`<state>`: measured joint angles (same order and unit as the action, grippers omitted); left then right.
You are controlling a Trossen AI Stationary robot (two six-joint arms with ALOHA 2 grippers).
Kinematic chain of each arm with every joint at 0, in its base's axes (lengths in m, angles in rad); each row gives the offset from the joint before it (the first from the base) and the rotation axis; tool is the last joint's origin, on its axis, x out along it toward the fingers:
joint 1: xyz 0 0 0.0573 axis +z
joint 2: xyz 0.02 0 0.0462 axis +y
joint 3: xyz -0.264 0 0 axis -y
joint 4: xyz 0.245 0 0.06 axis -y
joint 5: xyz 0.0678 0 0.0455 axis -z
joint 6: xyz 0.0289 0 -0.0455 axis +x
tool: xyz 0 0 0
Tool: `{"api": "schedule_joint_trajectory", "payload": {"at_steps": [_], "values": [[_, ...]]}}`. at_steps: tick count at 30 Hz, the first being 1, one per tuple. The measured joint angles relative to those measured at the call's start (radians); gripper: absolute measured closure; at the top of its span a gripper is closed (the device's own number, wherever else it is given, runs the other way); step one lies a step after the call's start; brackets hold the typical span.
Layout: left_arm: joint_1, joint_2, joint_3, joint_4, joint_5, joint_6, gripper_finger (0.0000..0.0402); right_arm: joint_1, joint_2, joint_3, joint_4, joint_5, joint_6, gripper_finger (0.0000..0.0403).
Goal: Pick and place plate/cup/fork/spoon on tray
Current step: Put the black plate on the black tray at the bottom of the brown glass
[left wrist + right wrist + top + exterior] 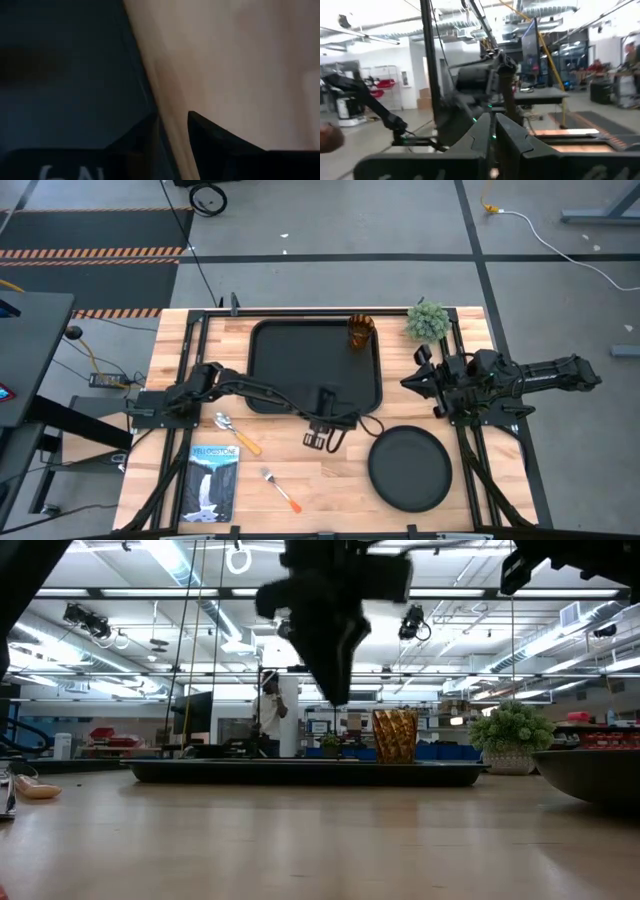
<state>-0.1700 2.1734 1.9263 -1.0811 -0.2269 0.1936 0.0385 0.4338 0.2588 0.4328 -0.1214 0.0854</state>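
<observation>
Your left gripper (319,439) is hanging just off the tray's near edge, over bare wood, with its fingers (215,142) drawn close together and nothing between them; the wrist view is dim, so the thin gap I am reading there may be off. The tray (270,380) is lying at the far middle of the table, and the cup (361,332) is standing upright inside its far right corner. In the low view you are seeing that cup (395,735) amber against the tray's lip (200,771).

The plate (410,468) is sitting on the table near and right of the tray, apart from it. The spoon (235,434) is lying left of your left gripper, bowl toward the far left. The fork (281,489) is resting nearer, tines pointing far left.

Your right gripper (412,380) is waiting at the table's right side, beside the tray, fingers (512,135) pressed nearly together, empty. A small potted plant (427,321) is standing at the far right.
</observation>
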Motion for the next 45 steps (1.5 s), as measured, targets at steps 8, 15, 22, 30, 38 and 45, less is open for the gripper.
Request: {"api": "schedule_joint_trajectory", "payload": {"at_steps": [8, 15, 22, 30, 38, 45], "values": [[0.013, -0.016, 0.001, 0.232, -0.077, 0.150, 0.0299, -0.020, 0.031, 0.000, 0.017, 0.251, -0.146, 0.0371], [0.040, -0.022, 0.001, 0.213, -0.151, 0.308, 0.0299, -0.051, 0.101, 0.000, 0.061, 0.306, -0.052, 0.0371], [0.016, -0.080, -0.002, 0.057, -0.165, 0.175, 0.0299, -0.002, 0.158, 0.000, 0.072, 0.309, 0.083, 0.0371], [-0.044, -0.092, -0.005, -0.117, -0.143, 0.061, 0.0299, 0.038, 0.242, 0.000, 0.103, 0.312, 0.219, 0.0371], [-0.124, -0.099, -0.005, -0.259, -0.142, -0.032, 0.0299, 0.099, 0.358, 0.000, 0.180, 0.348, 0.307, 0.0371], [-0.208, -0.165, -0.005, -0.279, -0.154, -0.052, 0.0299, 0.174, 0.444, 0.003, 0.289, 0.419, 0.304, 0.0371]]}}
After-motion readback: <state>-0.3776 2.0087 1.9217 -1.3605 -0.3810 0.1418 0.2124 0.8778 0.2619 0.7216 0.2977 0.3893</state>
